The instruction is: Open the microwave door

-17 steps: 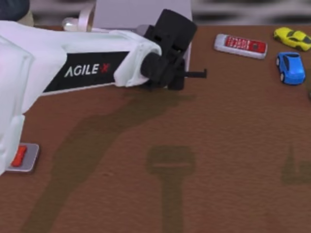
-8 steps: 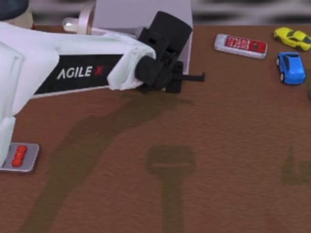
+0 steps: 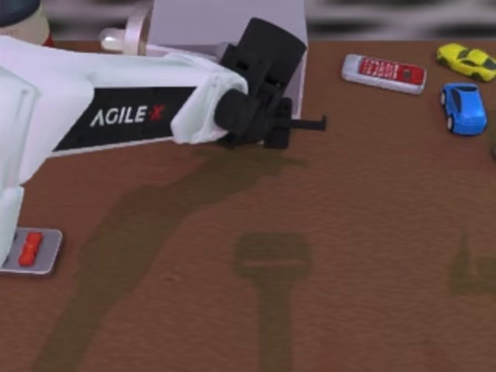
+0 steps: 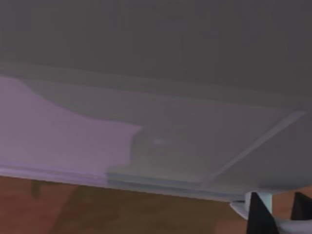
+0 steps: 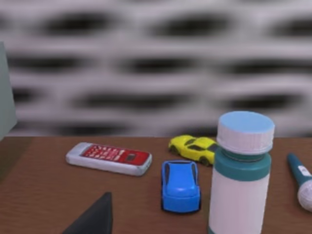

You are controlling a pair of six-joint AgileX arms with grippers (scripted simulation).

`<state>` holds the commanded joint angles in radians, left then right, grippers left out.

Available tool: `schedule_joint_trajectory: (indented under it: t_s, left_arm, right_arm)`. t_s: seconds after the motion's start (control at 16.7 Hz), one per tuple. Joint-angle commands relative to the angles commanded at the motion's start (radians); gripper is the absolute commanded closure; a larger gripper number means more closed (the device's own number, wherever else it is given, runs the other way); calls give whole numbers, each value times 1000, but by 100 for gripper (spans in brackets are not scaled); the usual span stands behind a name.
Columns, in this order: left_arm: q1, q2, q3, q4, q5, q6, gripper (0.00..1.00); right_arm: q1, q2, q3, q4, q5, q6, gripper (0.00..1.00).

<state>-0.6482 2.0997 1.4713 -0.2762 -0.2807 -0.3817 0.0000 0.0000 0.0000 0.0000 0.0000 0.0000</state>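
Your table point(image 3: 372, 256) first: brown wood, with the microwave point(image 3: 225, 19) at its far edge, left of centre in the top view. Its pale lilac exterior shows in the left wrist view, and the microwave door point(image 4: 195, 146) looks swung off the box at an angle. I judge the opening begun but not finished, though how wide it stands you cannot read from here.

Your left arm reaches in from the left, long white forearm across the table, wrist bent toward the microwave's front. The left gripper point(image 3: 271, 116) sits just at the front right corner. Two dark fingertips point(image 4: 258, 217) flank a white bar, likely the handle, but a firm grip cannot be confirmed.

Right gripper: not seen from above; state unknown.

Smaller clutter at right: phone point(image 3: 384, 73), blue toy car point(image 3: 464, 108), yellow toy car point(image 3: 466, 60).
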Motion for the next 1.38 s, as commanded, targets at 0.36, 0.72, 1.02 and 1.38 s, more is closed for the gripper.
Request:
schedule_joint_trajectory:
  t_s: [0.36, 0.72, 1.02, 1.38]
  left_arm:
    - [0, 0, 0, 0, 0, 0, 100]
    - [-9, 5, -1, 0, 7, -5, 100]
    - [9, -38, -64, 37, 38, 55, 100]
    - [13, -50, -81, 48, 53, 69, 100]
  right_arm:
    - [0, 0, 0, 0, 0, 0, 0]
    - [0, 0, 0, 0, 0, 0, 0]
    - [0, 0, 0, 0, 0, 0, 0]
    - [0, 0, 0, 0, 0, 0, 0]
